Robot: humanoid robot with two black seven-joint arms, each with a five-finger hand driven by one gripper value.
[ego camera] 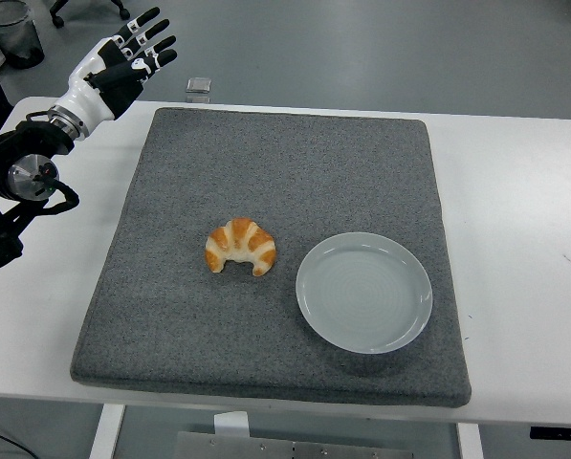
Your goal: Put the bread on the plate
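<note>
Overhead, the left robot hand (122,59) hangs above the far left corner of the white worktop (524,191), its fingers (149,38) spread straight and holding nothing. A croissant-shaped bread (240,247) lies on the grey mat (285,163), well apart from the robot hand, nearer the robot and to the hand's right. Just beyond the bread on that same side, not touching it, sits the pale plate (363,292), bare. A small clear object (199,88) stands close to the robot hand, past the mat's far edge.
</note>
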